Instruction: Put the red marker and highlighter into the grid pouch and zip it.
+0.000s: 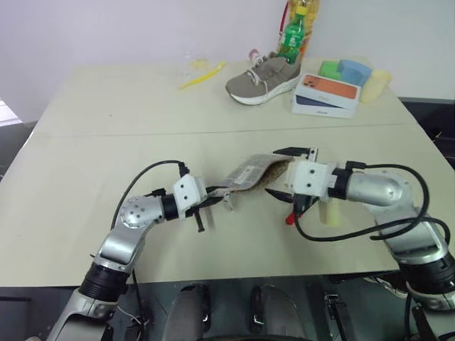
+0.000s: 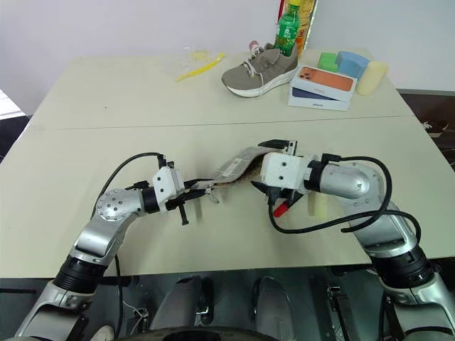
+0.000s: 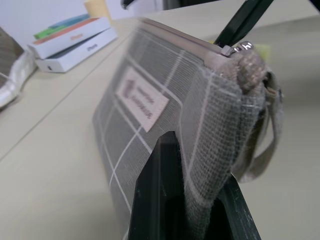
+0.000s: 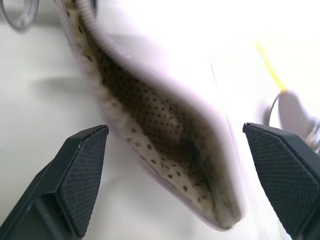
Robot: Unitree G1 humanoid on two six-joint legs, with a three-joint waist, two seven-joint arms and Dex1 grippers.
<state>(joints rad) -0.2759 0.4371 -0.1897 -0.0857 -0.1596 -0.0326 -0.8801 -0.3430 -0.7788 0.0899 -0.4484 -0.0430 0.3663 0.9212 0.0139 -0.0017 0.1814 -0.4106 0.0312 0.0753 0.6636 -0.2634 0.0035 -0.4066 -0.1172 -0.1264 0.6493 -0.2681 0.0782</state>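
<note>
The grid pouch [image 1: 249,174] hangs just above the table between my arms, label side up, and its white label [image 3: 142,102] shows in the left wrist view. My left gripper [image 1: 212,202] is shut on the pouch's zipper-end corner. My right gripper [image 1: 283,174] stands open at the pouch's other end, its fingers [image 4: 80,175] either side of the gaping mouth and the dotted lining [image 4: 155,115]. The red marker [image 1: 291,215] pokes out below the right gripper, red tip down; whether it rests on the table I cannot tell. The highlighter [image 1: 328,213] lies on the table beside the right wrist.
At the table's far side stand a grey shoe [image 1: 263,78], a green bottle [image 1: 291,39], stacked phone boxes [image 1: 325,94], coloured sponges [image 1: 346,69] and a pale cylinder [image 1: 377,84]. A long yellow stick [image 1: 202,74] lies just left of the shoe.
</note>
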